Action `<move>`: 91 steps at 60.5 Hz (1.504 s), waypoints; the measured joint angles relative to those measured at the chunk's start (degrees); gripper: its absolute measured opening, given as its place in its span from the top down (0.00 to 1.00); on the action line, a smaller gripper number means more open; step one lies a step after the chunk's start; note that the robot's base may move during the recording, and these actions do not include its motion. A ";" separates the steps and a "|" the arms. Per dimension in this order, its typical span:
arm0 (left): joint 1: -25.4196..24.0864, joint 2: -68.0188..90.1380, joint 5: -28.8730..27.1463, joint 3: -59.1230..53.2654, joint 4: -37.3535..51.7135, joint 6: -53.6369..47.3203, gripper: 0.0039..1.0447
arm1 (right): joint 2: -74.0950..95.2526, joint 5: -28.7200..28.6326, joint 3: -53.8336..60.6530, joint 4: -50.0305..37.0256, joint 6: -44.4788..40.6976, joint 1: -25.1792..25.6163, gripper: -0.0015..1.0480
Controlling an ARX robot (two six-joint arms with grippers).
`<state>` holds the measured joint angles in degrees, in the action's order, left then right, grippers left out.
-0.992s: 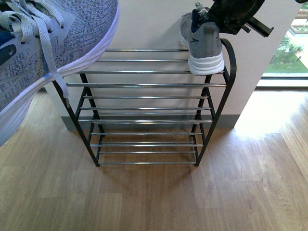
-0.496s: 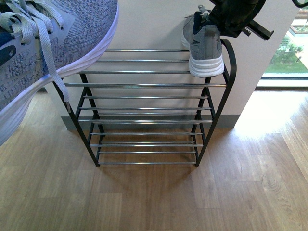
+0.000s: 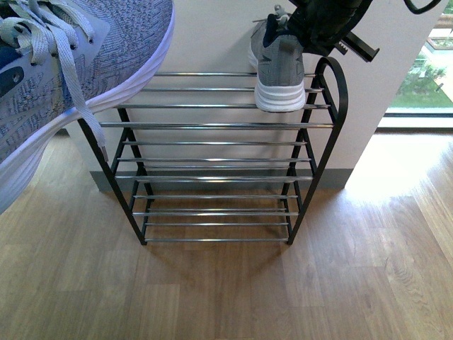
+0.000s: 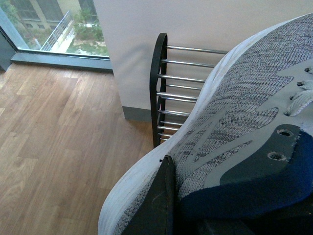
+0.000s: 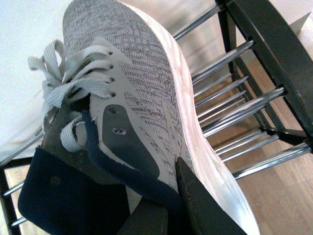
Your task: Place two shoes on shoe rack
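A: Right arm pose?
B: It reaches in from above the shoe rack (image 3: 212, 125), wrist over the rack's right end. The right gripper (image 5: 168, 210) is clamped on the collar of the right-arm sneaker (image 3: 279, 67). One dark finger (image 5: 200, 208) presses the outer side by the heel. The other one is hidden, likely inside the collar.

A: Where's that sneaker?
B: Over the rack's top tier, at the right end, just beside the black curved side frame (image 5: 274, 54). The toe points toward the wall (image 3: 212, 35) behind the rack, and the white heel sole faces the front. The sole looks level with the top chrome bars. Whether it touches them, cannot tell.

A: Left arm?
B: The arm itself is barely seen. The left gripper (image 4: 168, 210) is closed on the heel side of the left-arm sneaker (image 3: 85, 71), with one dark finger (image 4: 156, 205) against the knit by the sole.

A: And that sneaker's place?
B: Held in the air, well in front of the rack's left end and off the bars. It's tilted, with a grey lace (image 3: 71, 78) hanging down across the rack's left frame in the front view.

A: Rack itself?
B: It stands on the wooden floor (image 3: 226, 290) against the wall.
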<state>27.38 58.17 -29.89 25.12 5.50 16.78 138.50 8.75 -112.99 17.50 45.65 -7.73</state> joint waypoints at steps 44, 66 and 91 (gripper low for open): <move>0.00 0.00 -0.02 0.00 0.00 0.00 0.99 | 8.17 2.16 -4.37 -3.23 -6.82 1.40 0.78; 0.00 0.00 -0.02 0.00 0.00 -0.02 0.99 | -12.24 -7.02 21.00 -18.03 -13.55 4.35 0.23; 0.00 0.00 -0.04 0.00 0.00 0.00 0.99 | -56.28 -32.41 67.76 -30.69 -31.17 16.83 0.09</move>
<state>27.38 58.17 -29.93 25.12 5.50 16.78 82.21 -23.66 -45.23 -13.19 14.48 9.10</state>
